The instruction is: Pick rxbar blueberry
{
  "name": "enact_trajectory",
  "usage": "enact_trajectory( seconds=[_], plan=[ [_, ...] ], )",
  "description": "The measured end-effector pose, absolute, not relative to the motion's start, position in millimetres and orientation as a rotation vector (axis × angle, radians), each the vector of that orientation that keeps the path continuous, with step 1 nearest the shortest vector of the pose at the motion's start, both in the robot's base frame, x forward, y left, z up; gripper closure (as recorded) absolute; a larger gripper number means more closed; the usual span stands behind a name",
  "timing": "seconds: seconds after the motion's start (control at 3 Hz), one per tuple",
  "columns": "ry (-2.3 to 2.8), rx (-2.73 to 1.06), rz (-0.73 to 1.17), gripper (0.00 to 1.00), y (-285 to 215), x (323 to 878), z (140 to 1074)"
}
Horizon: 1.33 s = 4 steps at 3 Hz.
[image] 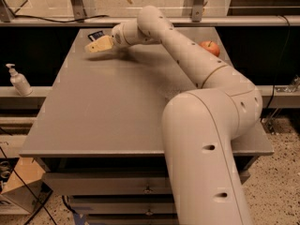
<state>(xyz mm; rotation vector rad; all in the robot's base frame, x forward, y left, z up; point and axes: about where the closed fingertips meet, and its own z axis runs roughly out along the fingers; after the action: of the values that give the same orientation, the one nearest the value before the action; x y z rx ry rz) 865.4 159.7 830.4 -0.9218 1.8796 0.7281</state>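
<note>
The rxbar blueberry (97, 33) is a small dark navy bar lying flat near the far left corner of the grey table (108, 102). My gripper (96, 45) reaches across the table on the long white arm (187, 55). It sits just in front of the bar, low over the tabletop. The bar's near edge is partly hidden behind the gripper. I cannot tell if the gripper touches the bar.
A red apple (211, 48) lies near the far right edge of the table. A white pump bottle (18, 80) stands on a ledge to the left. A railing runs behind the table. A cardboard box (18, 191) sits on the floor at the lower left.
</note>
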Motion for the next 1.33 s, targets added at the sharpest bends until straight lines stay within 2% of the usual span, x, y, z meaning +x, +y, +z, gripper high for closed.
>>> enact_trajectory(
  seconds=[0.33, 0.67, 1.33],
  plan=[
    [1.88, -0.922, 0.728, 0.0, 159.7, 865.4, 830.4],
    [1.889, -0.908, 0.711, 0.18, 158.0, 866.5, 827.1],
    [1.889, -0.908, 0.711, 0.64, 158.0, 866.5, 828.6]
  ],
)
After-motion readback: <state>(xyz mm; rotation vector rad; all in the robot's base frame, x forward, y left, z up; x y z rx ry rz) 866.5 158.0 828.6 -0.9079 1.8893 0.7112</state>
